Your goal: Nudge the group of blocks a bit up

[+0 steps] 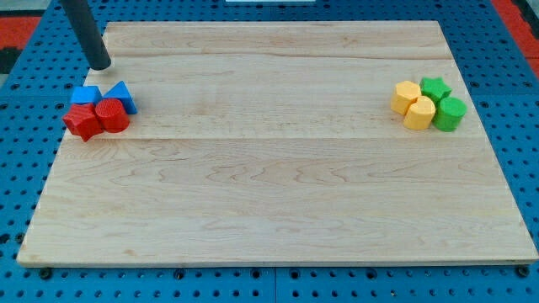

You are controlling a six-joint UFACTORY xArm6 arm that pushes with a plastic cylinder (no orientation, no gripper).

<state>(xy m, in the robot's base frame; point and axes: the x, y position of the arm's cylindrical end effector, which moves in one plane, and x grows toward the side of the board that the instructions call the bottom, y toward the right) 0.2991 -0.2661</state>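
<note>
My tip point(100, 65) touches the board near its top left corner, just above a cluster of blocks and apart from it. That cluster holds a blue cube point(84, 95), a blue triangular block point(123, 96), a red star-shaped block point(82, 122) and a red cylinder point(112, 115), all touching. At the view's right a second cluster holds a yellow hexagonal block point(405, 97), a yellow heart-shaped block, a green star point(435, 87) and a green cylinder point(450, 113).
The wooden board point(278, 194) lies on a blue pegboard table point(17, 126). The left cluster sits close to the board's left edge. The rod slants up to the view's top left.
</note>
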